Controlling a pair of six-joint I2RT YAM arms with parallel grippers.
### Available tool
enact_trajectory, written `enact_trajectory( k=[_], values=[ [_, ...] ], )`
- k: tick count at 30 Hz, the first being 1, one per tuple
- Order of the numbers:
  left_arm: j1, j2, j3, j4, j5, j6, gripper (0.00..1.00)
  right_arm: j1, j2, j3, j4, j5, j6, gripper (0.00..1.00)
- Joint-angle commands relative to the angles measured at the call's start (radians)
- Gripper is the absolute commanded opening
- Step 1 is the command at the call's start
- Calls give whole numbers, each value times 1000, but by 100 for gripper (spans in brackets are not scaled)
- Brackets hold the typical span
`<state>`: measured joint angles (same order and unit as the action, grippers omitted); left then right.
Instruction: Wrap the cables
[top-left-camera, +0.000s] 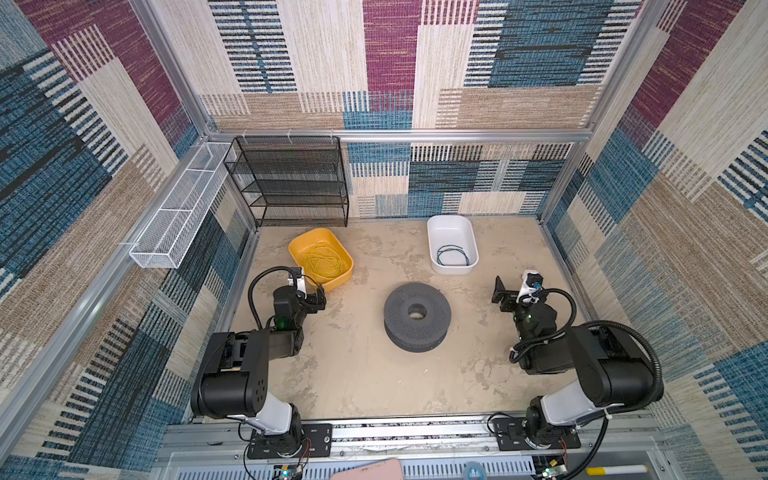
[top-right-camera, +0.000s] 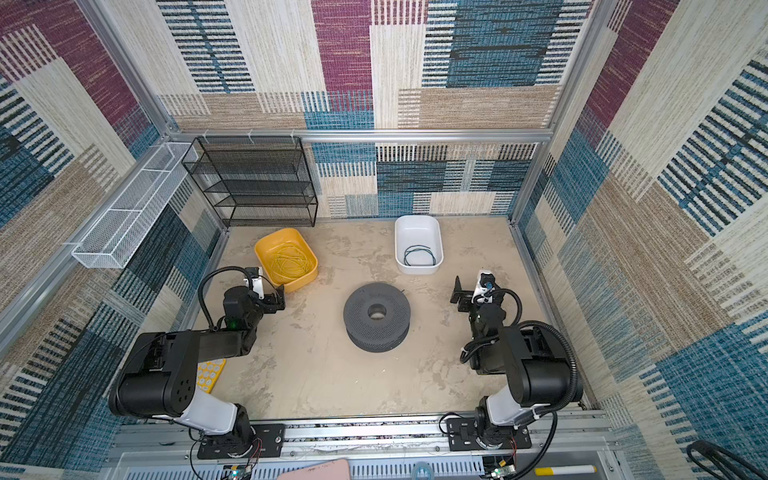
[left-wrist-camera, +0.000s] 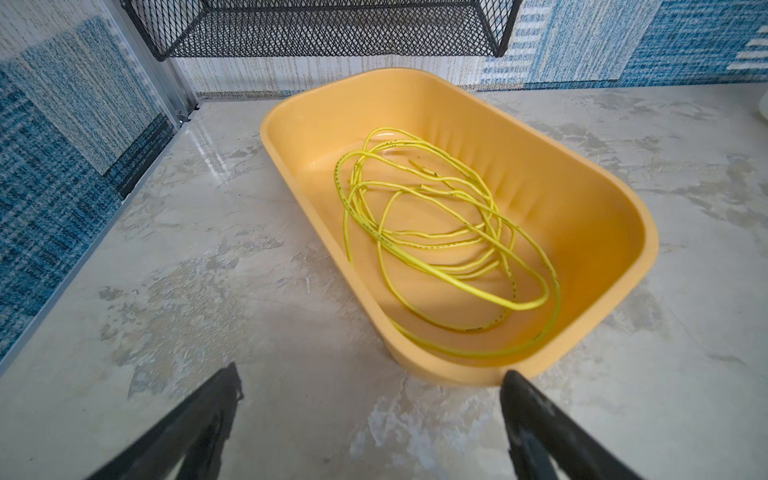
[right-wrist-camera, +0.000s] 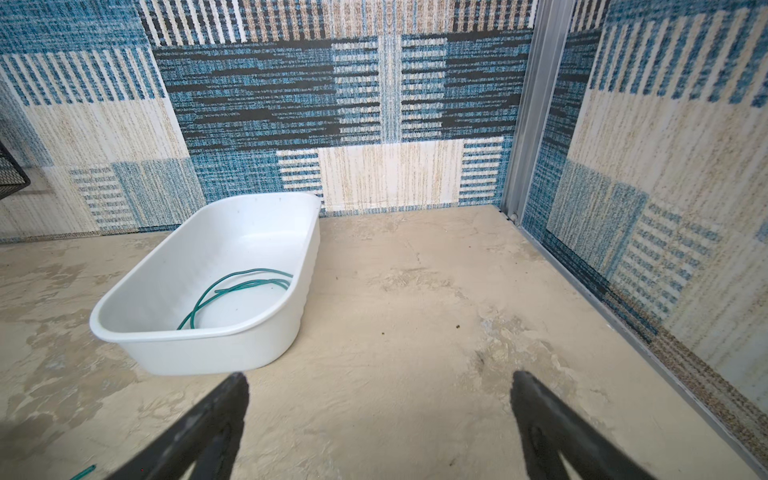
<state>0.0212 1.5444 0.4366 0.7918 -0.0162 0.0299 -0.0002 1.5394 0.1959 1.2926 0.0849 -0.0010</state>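
two arms wait at a cable-wrapping bench. we see the teal-green cable (right-wrist-camera: 249, 285) lying in a few loose curves on the floor of a white tub (right-wrist-camera: 232, 353), which sits toward the back of the table (top-left-camera: 374, 382), right of centre. the right gripper (right-wrist-camera: 380, 376) hangs on the near side of that tub and a little to its right, clear of it, with its jaws spread wide and only bare tabletop between them.

on the other side, the left gripper (left-wrist-camera: 372, 374) is likewise spread wide and points at the near end of a yellow tub (left-wrist-camera: 582, 199). one of its fingers (left-wrist-camera: 536, 411) sits right at the tub's rim in the wrist view, and we cannot tell whether the two touch. a yellow cable (top-left-camera: 324, 262) lies tangled in many loops inside this tub.

between the arms, near the middle of the table, a dark grey perforated spool (top-left-camera: 395, 316) lies flat on one flange with its centre hole facing up, well apart from both tubs. a black mesh shelf (top-left-camera: 291, 183) stands against the back wall behind the yellow tub, and a long white mesh basket (top-left-camera: 178, 208) hangs along the left wall.
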Motion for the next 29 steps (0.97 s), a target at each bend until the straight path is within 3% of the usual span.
enact_trajectory(
  k=[1,29],
  values=[
    [0,-2,4,3,12,-12,99,0,-2,0,20,-7,3,99],
    [-1,-2,2,6,14,-10,99,-4,-4,16,-9,-83,-21,99]
  ],
)
